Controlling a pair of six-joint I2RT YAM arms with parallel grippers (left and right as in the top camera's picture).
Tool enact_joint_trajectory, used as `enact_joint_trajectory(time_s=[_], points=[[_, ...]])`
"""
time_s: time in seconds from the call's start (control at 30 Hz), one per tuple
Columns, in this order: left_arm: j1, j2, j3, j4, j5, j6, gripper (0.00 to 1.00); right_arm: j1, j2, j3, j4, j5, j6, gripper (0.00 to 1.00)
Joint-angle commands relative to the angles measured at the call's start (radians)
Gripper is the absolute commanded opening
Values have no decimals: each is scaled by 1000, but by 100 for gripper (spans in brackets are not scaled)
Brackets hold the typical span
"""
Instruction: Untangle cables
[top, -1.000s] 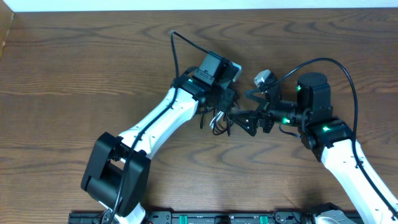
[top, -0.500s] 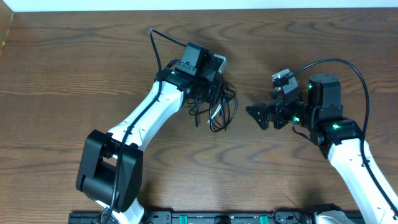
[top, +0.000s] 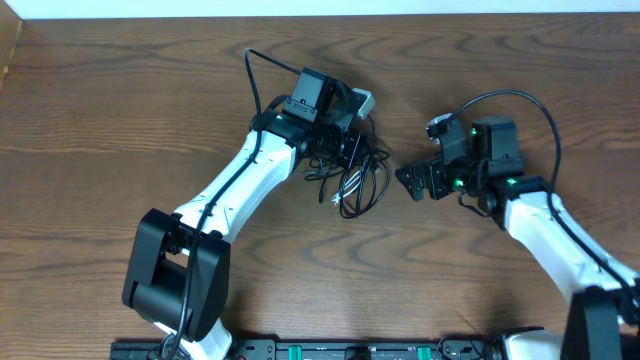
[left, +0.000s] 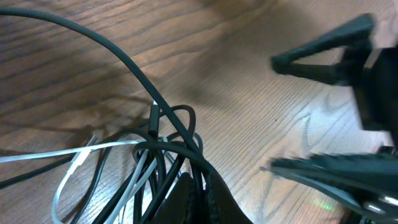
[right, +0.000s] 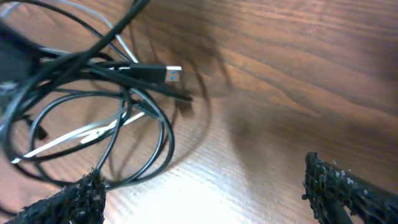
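**Item:** cables (top: 352, 180), a single tangle of black strands and one white cable (left: 93, 149), held up above the centre of the table (top: 120, 110) by the left gripper.

**Long axis:** runs from the left gripper (top: 348, 152) toward the table's near edge, with the loops hanging above the wood.

**Plug:** black plug (right: 163, 73) with a blue tip, held level; the tip points right in the right wrist view.

**Left arm** (top: 240, 190): stretched diagonally from the near-left base, wrist over the tangle's far end. Fingers (left: 189, 196) are clenched on several strands.

**Right arm** (top: 545, 225): elbow bent, wrist aimed left at the tangle.

**Right gripper** (top: 412, 182): jaws spread wide, close beside the loops, holding nothing.
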Motion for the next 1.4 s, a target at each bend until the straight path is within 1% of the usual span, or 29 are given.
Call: enact_joint_trajectory(time_s=[0.0, 0.33, 0.4, 0.53, 0.67, 0.83, 1.0, 1.13, 1.27, 1.37], points=[[0, -8, 0, 5, 29, 2, 8, 5, 36, -8, 38, -79, -27, 99], [0, -8, 0, -1, -24, 2, 8, 32, 119, -8, 123, -100, -165, 99], [0, -7, 0, -3, -34, 3, 8, 50, 123, -8, 134, -101, -193, 99], [0, -7, 0, -15, -108, 3, 8, 84, 123, -8, 159, -98, -248, 99], [0, -7, 0, -25, -113, 6, 8, 98, 123, -8, 195, -91, -267, 98], [0, -7, 0, -26, -123, 6, 8, 98, 123, -8, 217, -40, -269, 92], [0, -7, 0, -27, -123, 6, 8, 98, 123, -8, 218, -39, -351, 83], [0, -7, 0, -31, -122, 6, 8, 98, 129, -8, 233, -34, -403, 83], [0, -7, 0, -32, -122, 6, 8, 98, 181, -8, 292, 13, -414, 85], [0, -7, 0, -33, -122, 6, 8, 98, 230, -8, 353, 13, -417, 83]])
